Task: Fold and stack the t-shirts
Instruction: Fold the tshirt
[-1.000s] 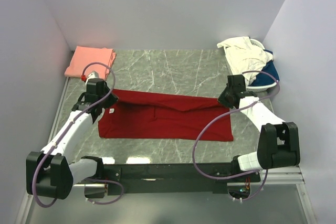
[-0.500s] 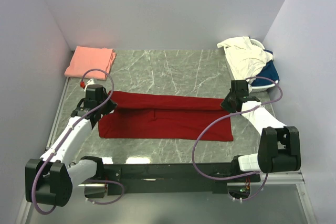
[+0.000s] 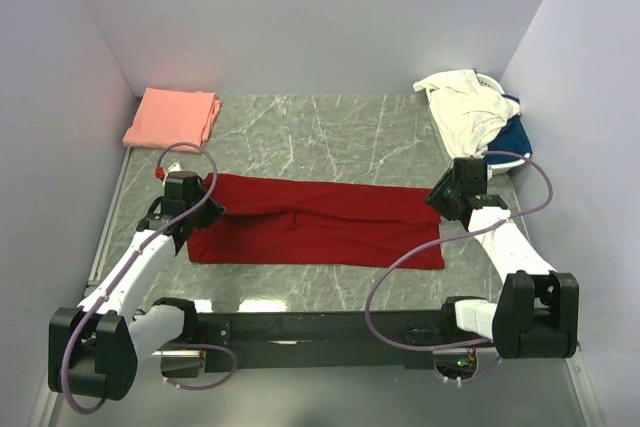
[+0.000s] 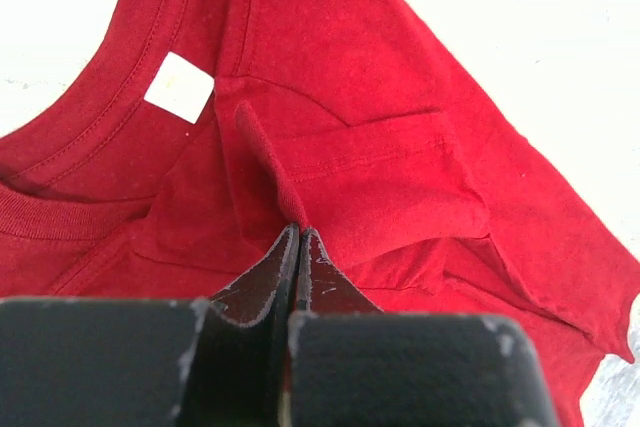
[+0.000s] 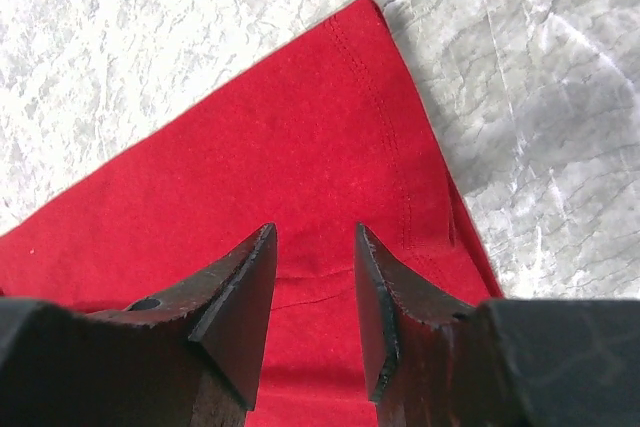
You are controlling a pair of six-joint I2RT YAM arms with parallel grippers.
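Note:
The deep red t-shirt (image 3: 315, 222) lies folded into a long band across the middle of the table. My left gripper (image 3: 193, 215) sits at its left end, by the collar. In the left wrist view the left gripper (image 4: 298, 231) is shut on a raised ridge of red t-shirt (image 4: 380, 67), just below the white neck label (image 4: 178, 87). My right gripper (image 3: 440, 203) hovers over the shirt's right end. Seen from the right wrist, this gripper (image 5: 315, 239) stands open above the hemmed corner of the red t-shirt (image 5: 290, 137), with nothing between its fingers.
A folded salmon pink t-shirt (image 3: 172, 117) rests at the back left corner. Cream-white (image 3: 465, 107) and blue (image 3: 512, 137) t-shirts are heaped at the back right. Marble tabletop (image 3: 320, 137) shows behind the red shirt. Walls close in on both sides.
The left gripper has come down a little, lowering its end of the lifted fabric. The right gripper has opened and let go of the fabric.

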